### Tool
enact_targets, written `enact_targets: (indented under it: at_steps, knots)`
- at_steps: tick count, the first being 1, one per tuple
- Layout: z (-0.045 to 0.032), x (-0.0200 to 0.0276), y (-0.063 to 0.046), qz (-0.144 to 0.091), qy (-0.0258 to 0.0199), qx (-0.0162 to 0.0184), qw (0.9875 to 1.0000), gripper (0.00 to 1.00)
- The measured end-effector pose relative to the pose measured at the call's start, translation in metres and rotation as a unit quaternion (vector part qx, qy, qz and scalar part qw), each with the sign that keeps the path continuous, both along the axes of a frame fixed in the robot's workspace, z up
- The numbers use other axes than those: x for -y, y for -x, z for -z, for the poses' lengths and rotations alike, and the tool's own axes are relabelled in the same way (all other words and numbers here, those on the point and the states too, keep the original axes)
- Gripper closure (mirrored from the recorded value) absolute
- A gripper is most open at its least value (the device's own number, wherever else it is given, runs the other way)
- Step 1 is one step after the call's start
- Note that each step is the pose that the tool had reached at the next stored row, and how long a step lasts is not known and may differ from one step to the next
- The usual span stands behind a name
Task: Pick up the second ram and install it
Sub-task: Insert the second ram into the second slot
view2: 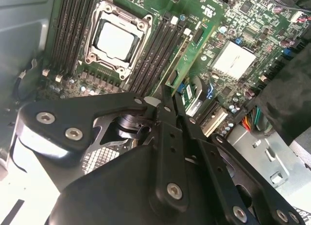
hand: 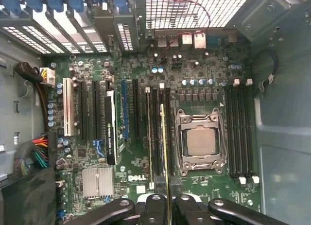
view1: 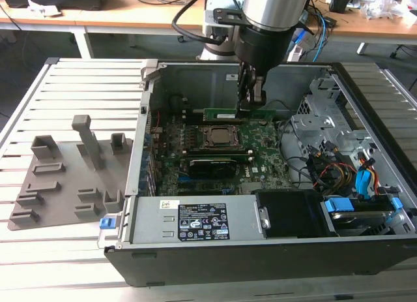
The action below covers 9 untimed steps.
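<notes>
Inside the open computer case (view1: pixel 365 113), my gripper (view1: pixel 251 106) is shut on the second ram (view1: pixel 228 112), a thin green stick held on its long edge. It hangs over the black memory slots (hand: pixel 154 137) beside the processor socket (view1: pixel 220 137). In the first wrist view the second ram (hand: pixel 164 137) shows edge-on along those slots, with my gripper (hand: pixel 167 199) pinching it near the middle. The second wrist view has the second ram (view2: pixel 192 55) running away from my gripper (view2: pixel 170 96) over the motherboard (view2: pixel 233 21). I cannot tell whether the stick touches a slot.
An expansion card (view1: pixel 212 166) stands on the same side of the socket as the stick. The power supply (view1: pixel 195 220) lines the near wall. Cables and a drive cage (view1: pixel 326 145) crowd the exterior view's right. A grey holder plate (view1: pixel 65 178) lies outside on the slatted table.
</notes>
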<state>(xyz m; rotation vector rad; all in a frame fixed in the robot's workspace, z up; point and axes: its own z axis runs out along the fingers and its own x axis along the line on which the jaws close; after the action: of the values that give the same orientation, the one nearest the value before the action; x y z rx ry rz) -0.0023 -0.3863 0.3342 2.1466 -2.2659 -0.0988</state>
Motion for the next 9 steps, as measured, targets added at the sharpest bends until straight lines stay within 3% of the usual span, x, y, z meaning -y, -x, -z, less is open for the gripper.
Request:
enact_targets:
  at_steps: [9]
  knots:
    - [0.0092,0.0000,0.0000,0.000,0.0000,0.0000,1.0000,0.86]
